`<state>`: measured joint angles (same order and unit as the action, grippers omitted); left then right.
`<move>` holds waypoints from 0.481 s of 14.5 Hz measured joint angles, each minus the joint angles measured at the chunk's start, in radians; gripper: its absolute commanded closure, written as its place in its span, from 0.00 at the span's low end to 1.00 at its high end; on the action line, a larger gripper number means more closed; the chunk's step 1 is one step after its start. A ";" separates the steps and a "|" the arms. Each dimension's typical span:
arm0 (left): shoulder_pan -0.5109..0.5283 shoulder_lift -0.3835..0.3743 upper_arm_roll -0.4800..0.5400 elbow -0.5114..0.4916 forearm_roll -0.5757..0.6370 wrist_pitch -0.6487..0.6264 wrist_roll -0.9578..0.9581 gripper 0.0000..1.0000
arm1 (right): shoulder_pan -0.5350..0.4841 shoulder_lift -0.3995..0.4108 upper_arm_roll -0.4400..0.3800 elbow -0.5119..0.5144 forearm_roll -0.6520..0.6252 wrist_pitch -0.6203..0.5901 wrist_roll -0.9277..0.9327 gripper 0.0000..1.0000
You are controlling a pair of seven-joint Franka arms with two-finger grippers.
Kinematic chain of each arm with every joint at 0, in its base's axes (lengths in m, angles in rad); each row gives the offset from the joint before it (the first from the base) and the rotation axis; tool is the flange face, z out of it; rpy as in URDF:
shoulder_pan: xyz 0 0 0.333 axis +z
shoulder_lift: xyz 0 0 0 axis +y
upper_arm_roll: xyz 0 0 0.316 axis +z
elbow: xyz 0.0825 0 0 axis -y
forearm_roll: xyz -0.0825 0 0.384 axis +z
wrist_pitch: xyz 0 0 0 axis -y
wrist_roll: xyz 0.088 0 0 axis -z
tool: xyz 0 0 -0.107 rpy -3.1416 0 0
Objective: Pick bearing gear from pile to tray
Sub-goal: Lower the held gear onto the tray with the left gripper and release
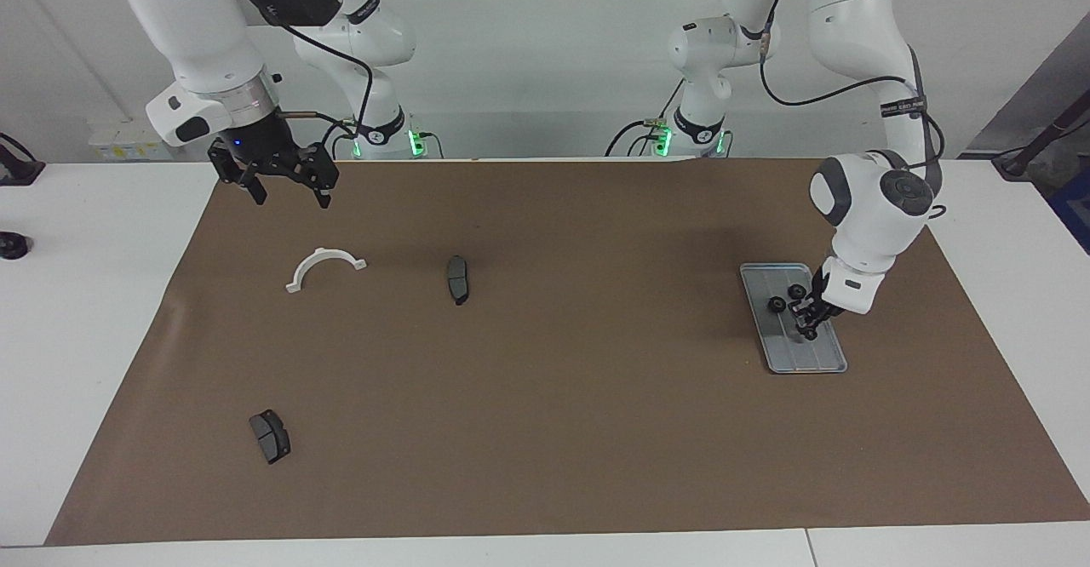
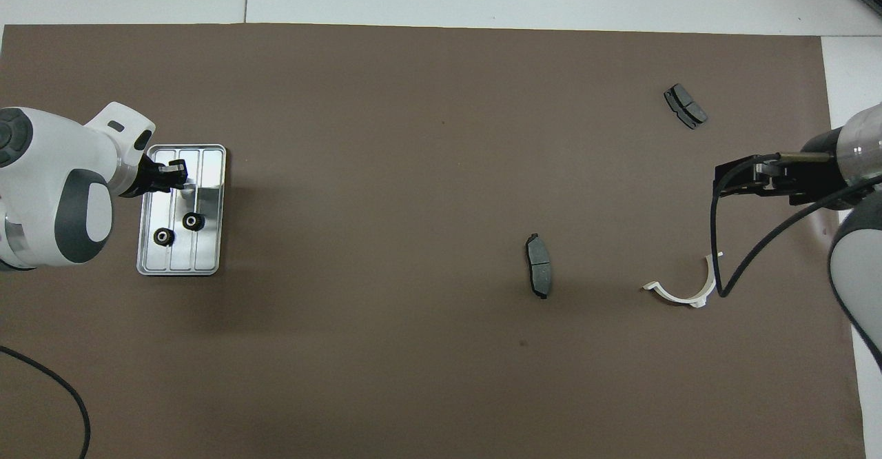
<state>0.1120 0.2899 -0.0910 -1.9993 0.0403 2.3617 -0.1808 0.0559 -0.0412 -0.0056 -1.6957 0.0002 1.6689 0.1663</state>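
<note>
The silver tray (image 1: 811, 357) (image 2: 207, 256) lies on the brown mat toward the left arm's end. Two black bearing gears (image 1: 776, 304) (image 2: 193, 221) rest side by side on it. My left gripper (image 1: 804, 327) (image 2: 182, 174) hangs low over the tray's middle, its fingertips close together on a small dark round piece that looks like another bearing gear. What is left of the pile is a white half-ring bracket (image 1: 325, 264) and two dark pads (image 1: 458, 279) (image 1: 270, 436). My right gripper (image 1: 289, 195) (image 2: 722, 178) waits open in the air over the mat near the bracket.
The brown mat (image 1: 553, 431) covers most of the white table. One pad (image 2: 539, 274) lies mid-mat; the other (image 2: 685, 106) lies farther from the robots, toward the right arm's end. The bracket (image 2: 682, 292) is nearer the robots. A black cable hangs from the right wrist.
</note>
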 measured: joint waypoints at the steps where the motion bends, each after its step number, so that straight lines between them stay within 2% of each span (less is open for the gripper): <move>1: 0.000 0.000 0.000 -0.003 0.000 0.003 0.016 0.00 | 0.000 0.000 0.000 0.000 0.000 -0.002 0.000 0.00; 5: -0.002 -0.001 -0.006 0.001 0.000 0.003 0.045 0.00 | 0.000 0.000 0.000 0.000 0.000 -0.006 0.000 0.00; 7: -0.007 -0.015 -0.019 0.025 0.014 -0.058 0.065 0.00 | 0.000 0.000 0.000 -0.001 0.000 -0.007 0.000 0.00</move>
<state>0.1046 0.2746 -0.1101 -1.9746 0.0544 2.3041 -0.1160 0.0559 -0.0412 -0.0058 -1.6963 0.0000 1.6622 0.1663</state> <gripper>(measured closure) 0.004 0.000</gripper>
